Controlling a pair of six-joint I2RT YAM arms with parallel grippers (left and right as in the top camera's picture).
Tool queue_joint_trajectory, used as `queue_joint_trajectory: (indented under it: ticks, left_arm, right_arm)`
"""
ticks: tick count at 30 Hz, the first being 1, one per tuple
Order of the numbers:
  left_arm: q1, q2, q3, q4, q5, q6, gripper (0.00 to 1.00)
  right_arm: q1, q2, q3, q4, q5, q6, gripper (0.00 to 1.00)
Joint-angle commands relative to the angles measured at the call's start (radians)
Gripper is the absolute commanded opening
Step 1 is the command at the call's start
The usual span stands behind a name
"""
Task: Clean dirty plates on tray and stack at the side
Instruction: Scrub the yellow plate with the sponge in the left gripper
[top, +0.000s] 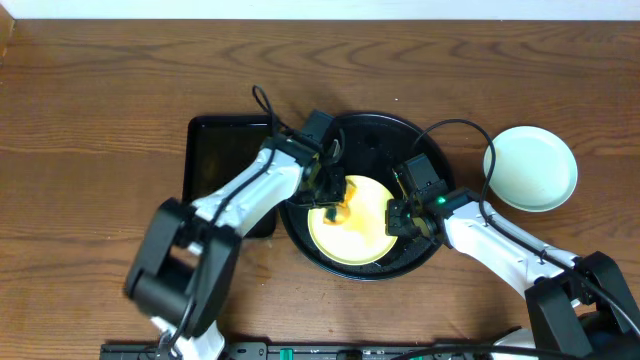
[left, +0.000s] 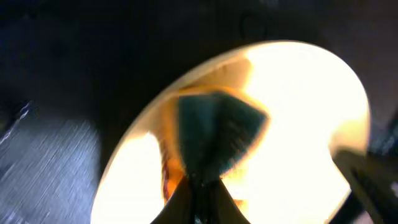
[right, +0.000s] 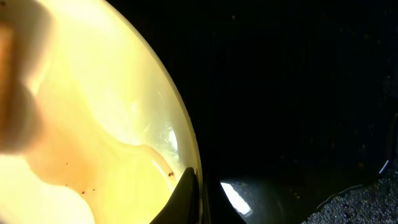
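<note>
One yellow plate lies inside the round black tray, in the near half of it, and its near edge is close to the tray's rim. On my right wrist view the plate shows a brownish film on its surface and some small dark specks near the rim, with the glossy tray dark behind it. The left gripper is over the left part of the plate. On the left wrist view its fingers come together at the bottom of the picture and hold a sponge, teal with an orange edge, which presses on the plate. This view is blurred, so I cannot read more detail from it. From above the sponge appears as an orange spot on the plate. The right gripper is at the plate's right rim. On its own camera the fingers are narrow and, as far as I can see, they pinch the rim there. One mint plate sits on the bare tabletop to the right of the round tray, apart from it, and it looks clean from above. I cannot tell if another plate is under it. A rectangular black tray lies just left of the round tray, and the left arm passes over its right edge and near left part.
</note>
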Motion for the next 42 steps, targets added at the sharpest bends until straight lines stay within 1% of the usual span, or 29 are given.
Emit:
queue_joint_trajectory:
  ticks: [1,3,5,7,9,12,13,16,17,23,27,30,35,37,41,42]
  left_arm:
    - [0.007,-0.143,0.000,-0.049,-0.073,0.037,0.07]
    - [0.013,-0.200,0.001,-0.084,-0.148,0.037,0.07]
    - [0.019,-0.243,0.001,-0.108,-0.200,0.037,0.08]
    - [0.028,-0.271,0.001,-0.122,-0.226,0.037,0.07]
    - [0.040,-0.283,0.000,-0.130,-0.229,0.037,0.07]
    - [0.063,-0.282,0.000,-0.139,-0.229,0.037,0.07]
    - [0.074,-0.282,0.000,-0.140,-0.229,0.037,0.07]
    - [0.098,-0.282,0.000,-0.140,-0.229,0.037,0.08]
    - [0.104,-0.282,0.000,-0.143,-0.229,0.037,0.07]
    - [0.124,-0.282,0.000,-0.162,-0.229,0.037,0.07]
    - [0.124,-0.282,0.000,-0.169,-0.229,0.037,0.07]
    - [0.124,-0.282,0.000,-0.169,-0.229,0.037,0.08]
    - [0.124,-0.282,0.000,-0.169,-0.229,0.037,0.08]
    - [0.124,-0.282,0.000,-0.169,-0.229,0.037,0.07]
    - [0.124,-0.282,0.000,-0.170,-0.229,0.037,0.08]
    - [0.124,-0.282,0.000,-0.170,-0.229,0.037,0.08]
  right_arm:
    - [0.014,0.012,-0.014,-0.025,0.025,0.003,0.01]
    - [0.014,0.012,-0.014,-0.024,0.025,0.003,0.02]
    - [0.014,0.012,-0.014,-0.024,0.025,0.003,0.09]
    - [0.014,0.012,-0.014,-0.023,0.024,0.003,0.15]
    - [0.014,0.012,-0.014,-0.022,0.024,0.002,0.16]
    - [0.014,0.012,-0.014,-0.025,0.007,0.003,0.15]
    - [0.014,0.012,-0.014,-0.025,0.002,0.003,0.14]
    - [0.014,0.012,-0.014,-0.030,-0.018,0.003,0.03]
    - [0.014,0.012,-0.014,-0.034,-0.029,0.003,0.01]
    - [0.010,0.012,-0.013,-0.050,0.002,0.003,0.01]
    - [-0.038,-0.005,0.035,-0.070,0.023,-0.001,0.01]
    - [-0.094,-0.016,0.126,-0.166,0.013,-0.034,0.01]
    - [-0.146,-0.016,0.274,-0.356,0.014,-0.150,0.01]
    - [-0.147,-0.016,0.298,-0.383,0.014,-0.182,0.01]
    - [-0.144,-0.015,0.305,-0.422,-0.018,-0.183,0.01]
    - [-0.143,-0.015,0.303,-0.433,-0.037,-0.183,0.03]
